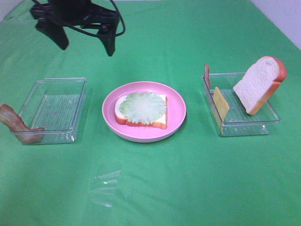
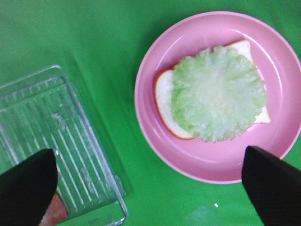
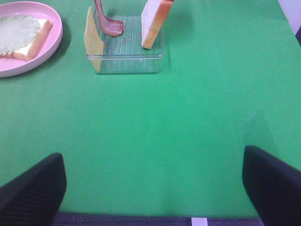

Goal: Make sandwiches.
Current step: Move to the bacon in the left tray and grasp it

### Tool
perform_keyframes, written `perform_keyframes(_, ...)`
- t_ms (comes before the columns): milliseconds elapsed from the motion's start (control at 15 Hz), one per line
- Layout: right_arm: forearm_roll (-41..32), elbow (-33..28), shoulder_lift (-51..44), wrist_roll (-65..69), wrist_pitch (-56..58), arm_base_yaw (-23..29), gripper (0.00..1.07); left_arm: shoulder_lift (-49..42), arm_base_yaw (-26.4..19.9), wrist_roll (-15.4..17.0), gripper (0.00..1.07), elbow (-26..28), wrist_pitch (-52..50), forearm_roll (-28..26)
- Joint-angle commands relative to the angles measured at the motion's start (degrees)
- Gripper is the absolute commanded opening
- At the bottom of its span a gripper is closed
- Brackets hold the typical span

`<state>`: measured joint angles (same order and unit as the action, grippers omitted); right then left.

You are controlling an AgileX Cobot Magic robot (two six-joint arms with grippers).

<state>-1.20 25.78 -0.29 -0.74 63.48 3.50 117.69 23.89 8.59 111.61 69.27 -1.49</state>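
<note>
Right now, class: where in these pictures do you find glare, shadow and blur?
Exterior high view: pale glare on the cloth in front of the plate, soft shadow at its right. Left wrist view: dark fingers soft-edged, lettuce sharp. Right wrist view: even light, faint sheen on cloth.

Lettuce on bread, on plate, between trays.

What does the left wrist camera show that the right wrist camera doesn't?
Only the left wrist: the clear tray, a bacon strip at its corner, and the left gripper. Only the right wrist: a second tray holding a cheese slice, a second bacon strip and a bread slice, plus the right gripper. Both: the pink plate with bread topped by lettuce.
</note>
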Motion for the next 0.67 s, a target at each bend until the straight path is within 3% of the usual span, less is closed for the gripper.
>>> perform_keyframes(67,-0.1,0.2,-1.5,-0.6,-0.4,0.0,0.99,-5.8,-5.4,1.6,1.01,-9.0,6.5,0.7)
perform_keyframes(267,-0.1,0.2,-1.5,-0.6,-0.4,0.0,0.99,-9.9,-11.5,0.6,1.01,-19.5,6.5,0.7)
perform_keyframes(667,-0.1,0.2,-1.5,-0.5,-0.4,0.0,0.99,-9.8,-17.6,-2.1,1.01,-27.3,6.6,1.5)
